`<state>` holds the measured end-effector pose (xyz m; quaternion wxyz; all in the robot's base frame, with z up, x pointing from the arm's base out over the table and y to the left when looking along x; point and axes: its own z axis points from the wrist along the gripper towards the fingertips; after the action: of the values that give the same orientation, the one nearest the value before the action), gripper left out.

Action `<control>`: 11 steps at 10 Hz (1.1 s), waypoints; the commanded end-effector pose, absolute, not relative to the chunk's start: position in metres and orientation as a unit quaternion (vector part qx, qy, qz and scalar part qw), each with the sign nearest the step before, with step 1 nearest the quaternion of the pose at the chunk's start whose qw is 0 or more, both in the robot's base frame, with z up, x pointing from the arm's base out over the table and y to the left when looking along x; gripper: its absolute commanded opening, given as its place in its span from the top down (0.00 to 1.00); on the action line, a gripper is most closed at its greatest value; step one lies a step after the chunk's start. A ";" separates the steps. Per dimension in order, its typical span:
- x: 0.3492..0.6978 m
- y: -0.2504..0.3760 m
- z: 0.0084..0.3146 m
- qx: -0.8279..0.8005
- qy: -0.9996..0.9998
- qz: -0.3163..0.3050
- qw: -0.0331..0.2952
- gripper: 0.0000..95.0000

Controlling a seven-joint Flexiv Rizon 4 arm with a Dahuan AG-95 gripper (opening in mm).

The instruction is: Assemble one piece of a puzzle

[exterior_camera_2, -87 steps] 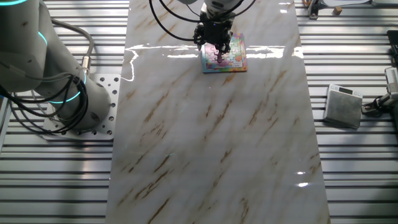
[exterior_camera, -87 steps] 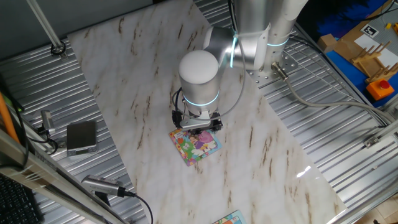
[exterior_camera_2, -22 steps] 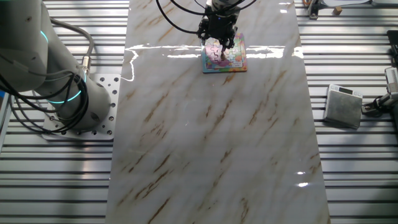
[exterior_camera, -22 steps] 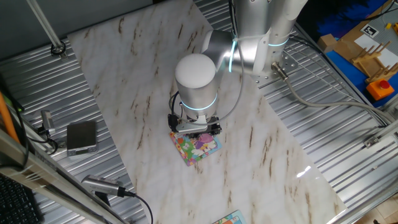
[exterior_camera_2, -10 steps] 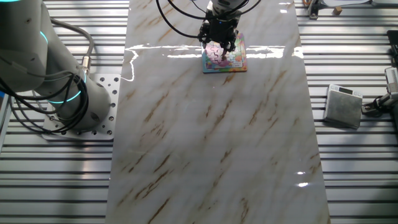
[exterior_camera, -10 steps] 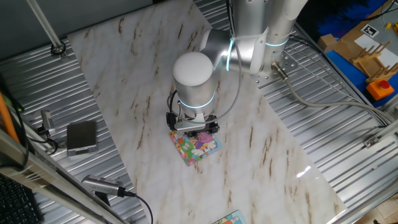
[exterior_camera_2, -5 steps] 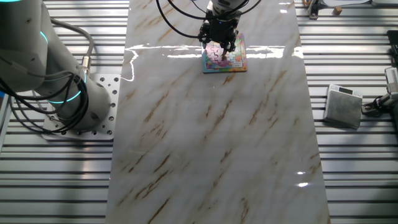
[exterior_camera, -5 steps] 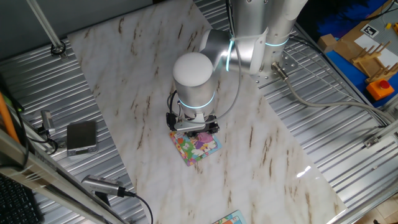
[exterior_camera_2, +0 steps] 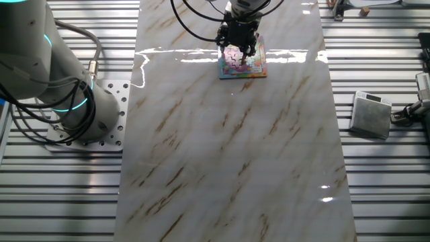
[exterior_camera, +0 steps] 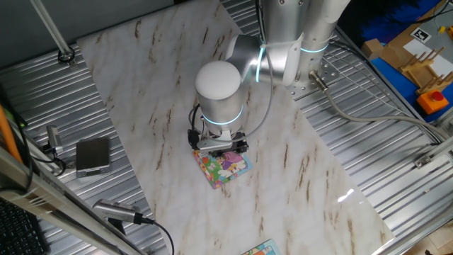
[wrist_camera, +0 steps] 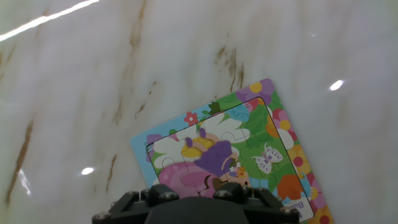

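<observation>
The puzzle [exterior_camera: 224,166] is a small square cartoon board lying flat on the marble table. It also shows in the other fixed view [exterior_camera_2: 242,60] and in the hand view [wrist_camera: 236,155], where pink and purple figures fill its middle. A pink piece [wrist_camera: 200,182] lies in the board at the picture's lower edge, a dark seam along one side. My gripper [exterior_camera: 221,146] hangs just above the board's arm-side edge [exterior_camera_2: 236,42]. In the hand view only its dark body [wrist_camera: 193,210] shows and the fingertips are hidden. Nothing shows held in it.
A grey box [exterior_camera: 93,156] with a cable sits on the ribbed metal beside the table [exterior_camera_2: 371,114]. A sliver of a second board [exterior_camera: 260,248] pokes in at the near edge. The arm's base [exterior_camera_2: 64,81] stands right of the marble top [exterior_camera_2: 228,154].
Since 8.7 s ago the hand has drifted a little over the puzzle's arm-side edge. In the last second it has hardly moved. The puzzle has stayed put.
</observation>
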<state>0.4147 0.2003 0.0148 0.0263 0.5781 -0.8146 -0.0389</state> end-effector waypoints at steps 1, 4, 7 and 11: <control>0.414 0.200 0.014 0.581 -0.812 -0.039 0.026 0.40; 0.413 0.200 0.013 0.583 -0.811 -0.040 0.025 0.40; 0.413 0.200 0.013 0.584 -0.810 -0.040 0.024 0.40; 0.413 0.200 0.014 0.584 -0.811 -0.041 0.024 0.40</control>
<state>0.4129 0.1997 0.0137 0.0231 0.5836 -0.8107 -0.0405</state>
